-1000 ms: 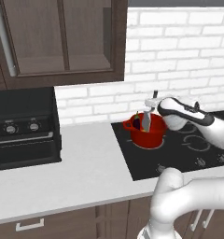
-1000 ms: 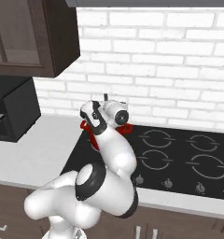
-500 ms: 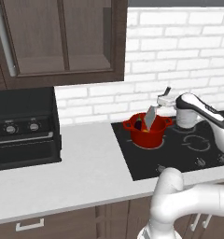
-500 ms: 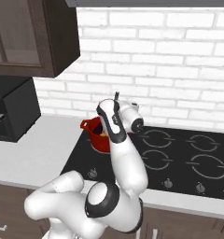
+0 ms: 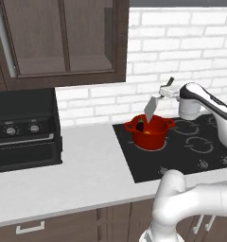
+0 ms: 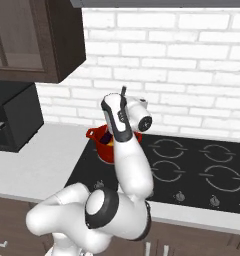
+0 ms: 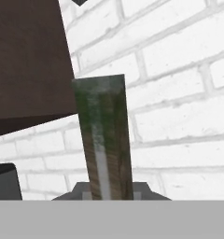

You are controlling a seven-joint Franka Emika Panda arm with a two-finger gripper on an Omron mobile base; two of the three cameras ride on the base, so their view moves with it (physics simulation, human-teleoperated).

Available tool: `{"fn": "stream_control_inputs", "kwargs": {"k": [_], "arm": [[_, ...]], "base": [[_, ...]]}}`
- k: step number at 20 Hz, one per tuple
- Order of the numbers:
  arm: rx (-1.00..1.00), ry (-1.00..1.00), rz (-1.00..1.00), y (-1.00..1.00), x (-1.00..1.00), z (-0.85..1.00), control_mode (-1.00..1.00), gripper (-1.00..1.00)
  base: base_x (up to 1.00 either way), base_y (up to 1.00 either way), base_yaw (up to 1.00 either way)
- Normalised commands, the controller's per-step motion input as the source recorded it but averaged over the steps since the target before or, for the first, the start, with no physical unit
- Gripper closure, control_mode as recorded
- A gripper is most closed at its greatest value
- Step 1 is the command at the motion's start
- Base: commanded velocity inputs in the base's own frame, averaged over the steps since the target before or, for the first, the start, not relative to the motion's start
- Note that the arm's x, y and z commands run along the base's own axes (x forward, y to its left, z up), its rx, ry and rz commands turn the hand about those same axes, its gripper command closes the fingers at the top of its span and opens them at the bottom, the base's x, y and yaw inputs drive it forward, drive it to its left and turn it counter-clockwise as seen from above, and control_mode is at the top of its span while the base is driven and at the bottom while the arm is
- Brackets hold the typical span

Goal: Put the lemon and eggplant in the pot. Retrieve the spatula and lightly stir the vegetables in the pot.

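My arm reaches up and bends forward, wrist turned sideways, hand raised level; my gripper (image 5: 165,90) is clamped narrow on the spatula (image 5: 150,108), its blade angling down away from my fingers

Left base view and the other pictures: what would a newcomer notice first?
First the red pot on the black cooktop, at its back left corner, with something dark and something yellow inside. Then the white arm's end effector, shut on a grey spatula whose blade hangs tilted above the pot, against the white brick wall.
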Motion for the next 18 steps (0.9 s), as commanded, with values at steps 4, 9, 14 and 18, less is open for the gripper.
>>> {"fn": "stream_control_inputs", "kwargs": {"k": [4, 9, 14, 18], "arm": [[0.00, 0.03, 0.00, 0.00, 0.00, -0.32, -1.00, 1.00], [0.00, 0.00, 0.00, 0.09, 0.00, -0.27, -1.00, 1.00], [0.00, 0.00, 0.00, 0.14, 0.15, -0.22, -1.00, 1.00], [0.00, 0.00, 0.00, 0.17, 0.37, -0.30, -1.00, 1.00]], "base": [[0.00, 0.00, 0.00], [0.00, 0.00, 0.00], [0.00, 0.00, 0.00], [0.00, 0.00, 0.00]]}}
